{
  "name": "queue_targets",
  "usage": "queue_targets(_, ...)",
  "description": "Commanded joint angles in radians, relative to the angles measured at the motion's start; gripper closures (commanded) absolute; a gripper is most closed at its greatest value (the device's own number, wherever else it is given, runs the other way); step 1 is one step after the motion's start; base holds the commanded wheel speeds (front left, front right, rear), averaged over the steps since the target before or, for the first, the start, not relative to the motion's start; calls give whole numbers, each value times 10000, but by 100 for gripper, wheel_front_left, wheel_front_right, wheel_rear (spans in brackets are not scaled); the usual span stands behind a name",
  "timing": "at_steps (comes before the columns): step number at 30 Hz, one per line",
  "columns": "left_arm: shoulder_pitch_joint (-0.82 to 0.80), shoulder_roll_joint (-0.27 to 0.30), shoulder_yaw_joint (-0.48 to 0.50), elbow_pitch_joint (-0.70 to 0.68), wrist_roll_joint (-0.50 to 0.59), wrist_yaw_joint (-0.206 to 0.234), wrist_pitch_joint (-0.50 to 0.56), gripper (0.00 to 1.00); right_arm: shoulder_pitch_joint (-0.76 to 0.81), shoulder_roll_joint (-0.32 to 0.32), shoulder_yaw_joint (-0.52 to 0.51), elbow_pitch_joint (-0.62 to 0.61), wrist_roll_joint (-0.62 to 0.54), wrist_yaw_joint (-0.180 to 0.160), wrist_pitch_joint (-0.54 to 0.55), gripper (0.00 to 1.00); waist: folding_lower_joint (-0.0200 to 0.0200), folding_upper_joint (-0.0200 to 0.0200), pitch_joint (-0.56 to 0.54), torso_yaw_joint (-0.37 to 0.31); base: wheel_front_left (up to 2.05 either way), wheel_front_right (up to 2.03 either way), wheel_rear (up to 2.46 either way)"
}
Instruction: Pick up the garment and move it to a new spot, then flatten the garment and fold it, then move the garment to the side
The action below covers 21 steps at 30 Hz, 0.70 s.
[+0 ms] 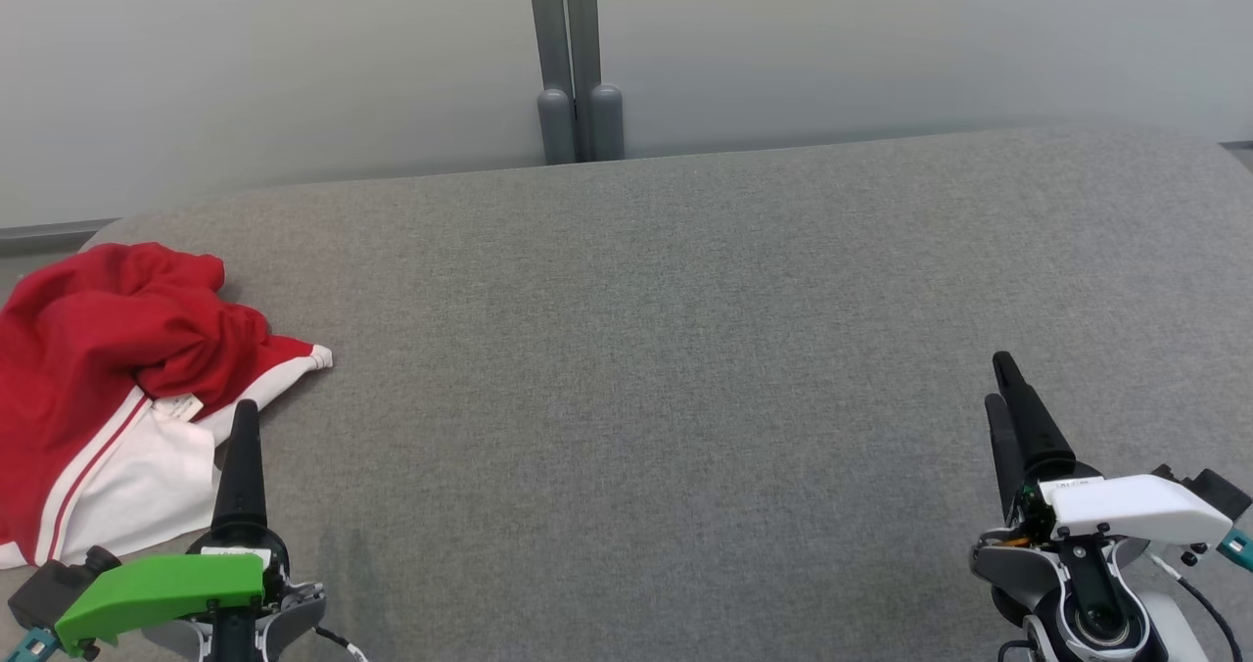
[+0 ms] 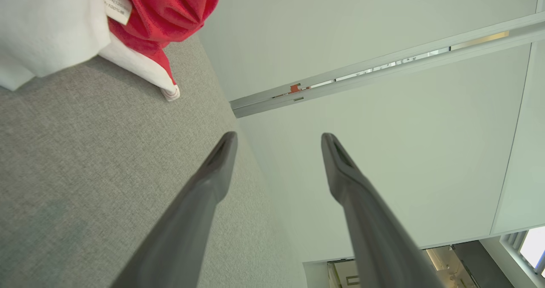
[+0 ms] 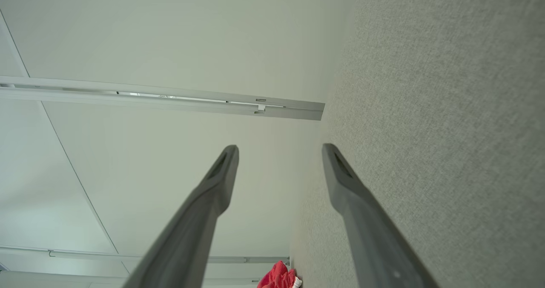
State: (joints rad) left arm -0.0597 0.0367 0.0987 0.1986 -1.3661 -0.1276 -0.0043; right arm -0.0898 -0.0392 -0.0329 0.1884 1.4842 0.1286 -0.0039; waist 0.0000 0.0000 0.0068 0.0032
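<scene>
The garment [image 1: 108, 368] is red with white panels and red stripes, lying crumpled at the far left of the grey padded surface [image 1: 666, 349]. A white label shows on its lining. My left gripper [image 1: 243, 417] stands just right of the garment's white part, not touching it; the left wrist view shows its fingers spread wide, open around nothing [image 2: 279, 141], with the garment [image 2: 127, 19] at the top left. My right gripper [image 1: 1002, 378] is at the lower right, far from the cloth. It too is open and empty [image 3: 280, 151], and the garment [image 3: 279, 276] appears small at the bottom.
A pale wall [image 1: 881, 45] rises behind the grey surface, with a grey double post [image 1: 580, 74] at its middle. The surface's left edge lies under the garment, with floor [image 1: 29, 251] beyond. Bare grey fabric stretches between the two grippers.
</scene>
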Motion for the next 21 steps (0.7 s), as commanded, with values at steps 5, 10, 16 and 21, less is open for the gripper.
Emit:
queue_targets(5, -103, 75, -34, -430, 1217, 115, -275, 0, -366, -61, 203, -540, -855, 21, -277, 0, 0, 0, 17, 6, 0, 0, 0)
queue_targets(10, -57, 82, -270, -696, 2558, 282, -459, 0, -388, -66, 353, -802, -2043, 22, -459, 0, 0, 0, 30, 21, 0, 0, 0)
queue_targets(16, 22, 91, -535, -831, 3865, 532, -664, 0, -414, -74, 526, -1025, -3202, 23, -662, 0, 0, 0, 42, 33, 0, 0, 0)
queue_targets(21, 59, 99, -663, -853, 4912, 825, -823, 0, -476, -79, 736, -1136, -4469, 24, -825, 0, 0, 0, 51, 35, 0, 0, 0)
